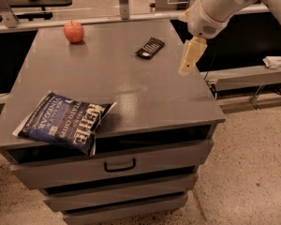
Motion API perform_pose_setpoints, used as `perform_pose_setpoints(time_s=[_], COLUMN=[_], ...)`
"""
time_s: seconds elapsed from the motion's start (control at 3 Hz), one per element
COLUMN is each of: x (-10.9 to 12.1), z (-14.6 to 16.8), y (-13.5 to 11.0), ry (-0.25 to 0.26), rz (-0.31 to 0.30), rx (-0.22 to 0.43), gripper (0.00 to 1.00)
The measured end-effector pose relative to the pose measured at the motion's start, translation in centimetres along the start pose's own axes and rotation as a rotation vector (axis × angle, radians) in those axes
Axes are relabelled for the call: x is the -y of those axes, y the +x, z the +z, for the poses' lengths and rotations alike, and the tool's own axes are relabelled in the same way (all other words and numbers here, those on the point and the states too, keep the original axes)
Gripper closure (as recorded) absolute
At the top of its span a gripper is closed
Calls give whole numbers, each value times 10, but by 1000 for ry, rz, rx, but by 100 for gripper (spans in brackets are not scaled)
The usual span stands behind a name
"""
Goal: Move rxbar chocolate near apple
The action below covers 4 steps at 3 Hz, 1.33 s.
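The rxbar chocolate (150, 48), a small flat black wrapper, lies on the grey cabinet top (122, 83) toward the back right. The red apple (73, 32) stands at the back left of the same top, well apart from the bar. My gripper (188, 62) hangs from the white arm above the right edge of the top, to the right of the bar and slightly nearer the front. It holds nothing that I can see.
A large blue chip bag (65, 123) lies at the front left corner. The cabinet has drawers below (119, 165). A low shelf with a white cloth (276, 62) runs to the right. Speckled floor lies in front.
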<state>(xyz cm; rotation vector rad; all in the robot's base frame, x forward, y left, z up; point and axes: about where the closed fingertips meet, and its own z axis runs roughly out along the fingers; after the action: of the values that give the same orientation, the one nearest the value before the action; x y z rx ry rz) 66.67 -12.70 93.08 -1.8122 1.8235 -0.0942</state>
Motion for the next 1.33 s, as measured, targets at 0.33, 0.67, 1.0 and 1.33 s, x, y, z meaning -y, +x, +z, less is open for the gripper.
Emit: perform_pose_setpoints(time_s=[0.33, 0.67, 1.0, 1.33], x=[35, 73, 101, 109], z=[25, 52, 81, 112], y=[-13, -27, -36, -46], ry=[59, 98, 89, 34], rz=[88, 215, 362, 486], rx=[111, 248, 398, 500], gripper=[0, 0, 0, 0])
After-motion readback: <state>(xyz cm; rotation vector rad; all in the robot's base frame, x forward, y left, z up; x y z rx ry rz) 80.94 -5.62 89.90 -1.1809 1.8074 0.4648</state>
